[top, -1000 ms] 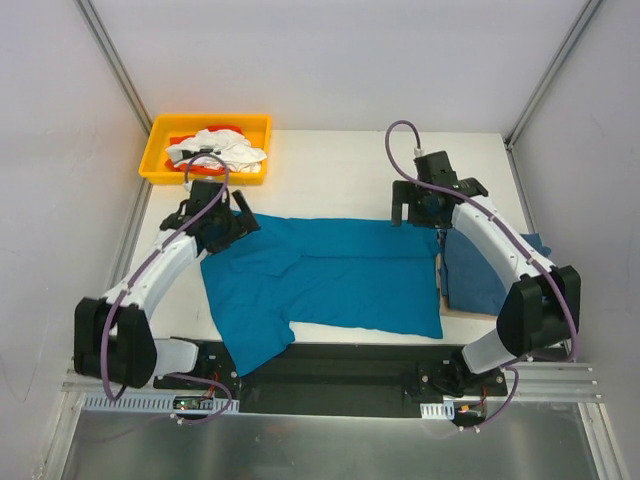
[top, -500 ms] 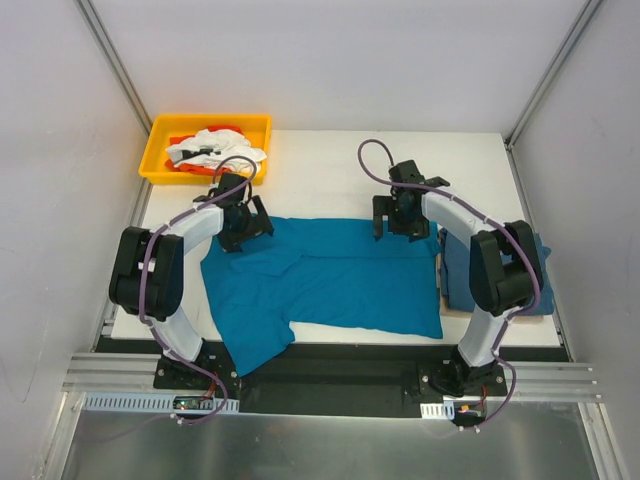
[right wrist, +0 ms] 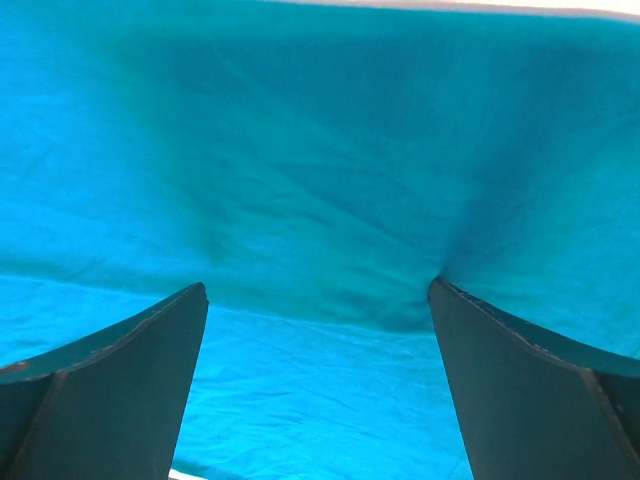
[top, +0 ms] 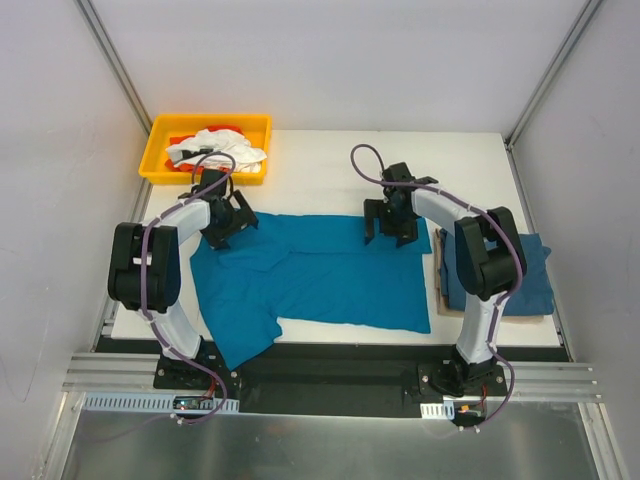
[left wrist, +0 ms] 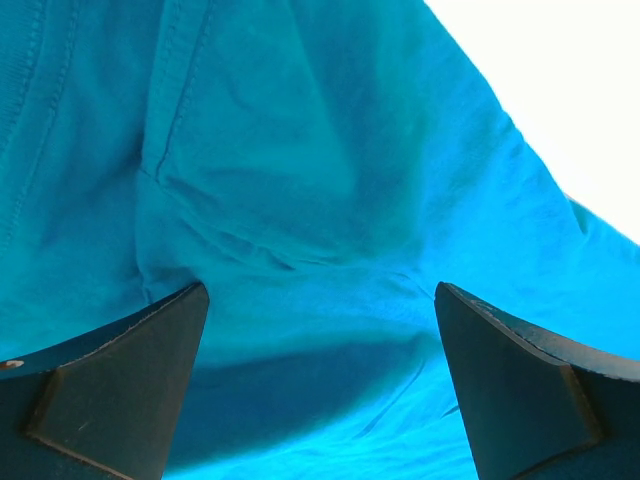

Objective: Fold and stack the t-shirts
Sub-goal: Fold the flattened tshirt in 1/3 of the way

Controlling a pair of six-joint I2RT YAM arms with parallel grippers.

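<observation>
Your spread t-shirt (top: 320, 275) lies flat across the middle of the white surface (top: 330, 160), its length running left to right. One sleeve (top: 240, 340) reaches down at the left and hangs over the near edge.

Your left pincer (top: 222, 218) sits at the far left corner of that shirt, right down on the cloth. In the left wrist view its two dark fingers (left wrist: 120, 390) stand wide apart, with wrinkled teal cloth and a stitched seam spread between them. It is open and clamps nothing.

Your right pincer (top: 392, 225) sits on the shirt's far edge, toward the right end. In the right wrist view its fingers (right wrist: 520, 400) are spread just as wide, with smooth teal cloth filling the gap and the shirt's edge running along the top of the picture. It is also open and holds nothing.

To the right of the spread shirt, just beside its right edge, a folded pile (top: 505, 280) of darker, greyer blue cloth lies near the surface's right side. You cannot tell from here how many shirts are in it.

At the far left corner a yellow tray (top: 155, 150) holds crumpled white cloth (top: 225, 148) over something red, near the left pincer but apart from it.
</observation>
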